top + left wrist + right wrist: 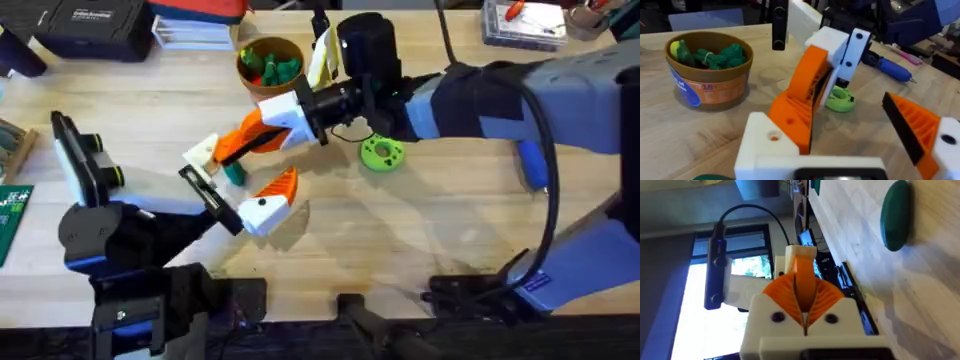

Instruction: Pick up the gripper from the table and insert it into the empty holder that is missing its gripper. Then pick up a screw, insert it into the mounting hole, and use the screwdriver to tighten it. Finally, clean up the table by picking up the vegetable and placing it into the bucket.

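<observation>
You're on inserting the orange gripper finger now; the small dark green oblong toy vegetable [235,174] lies on the worktop, 7 o'clock of the round orange-brown bucket [262,80]. Right gripper [215,152] fingers closed on the loose orange finger; left gripper [288,187] fingers spread, empty. Next, seat the orange finger in the left gripper's empty holder.

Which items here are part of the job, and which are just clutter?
Job:
- vegetable, dark green, on the table
- bucket, toy vegetables inside
- screwdriver, blue, lying on the table

Lying about:
- lime-green disc
- black case at the far edge
- green circuit board at the left edge
</observation>
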Robot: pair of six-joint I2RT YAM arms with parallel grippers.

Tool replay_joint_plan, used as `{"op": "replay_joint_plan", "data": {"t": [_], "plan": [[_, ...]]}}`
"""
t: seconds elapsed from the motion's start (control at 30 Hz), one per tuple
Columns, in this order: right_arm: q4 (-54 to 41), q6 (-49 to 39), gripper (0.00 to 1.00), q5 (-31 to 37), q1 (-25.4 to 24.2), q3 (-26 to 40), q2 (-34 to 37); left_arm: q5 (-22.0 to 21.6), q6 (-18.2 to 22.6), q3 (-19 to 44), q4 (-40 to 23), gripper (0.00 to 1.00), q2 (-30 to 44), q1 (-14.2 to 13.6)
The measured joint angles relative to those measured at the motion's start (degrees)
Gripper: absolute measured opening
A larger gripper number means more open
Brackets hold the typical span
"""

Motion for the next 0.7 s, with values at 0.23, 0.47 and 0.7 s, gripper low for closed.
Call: {"op": "replay_joint_plan", "data": {"t": [0.23,0.47,0.7], "plan": [[-5.5,-3.0,0.009,1.7,0.7,2.6,0.0,-1.3,-0.1,0.0,0.1,0.986,0.0,0.2],[-8.4,-6.0,0.009,2.8,1.3,4.2,0.0,-2.6,-0.1,0.1,0.1,0.987,0.0,0.3],[-11.4,-8.5,0.009,2.7,1.1,4.8,0.0,-2.5,-0.2,0.2,0.0,0.986,0.0,0.3]]}}
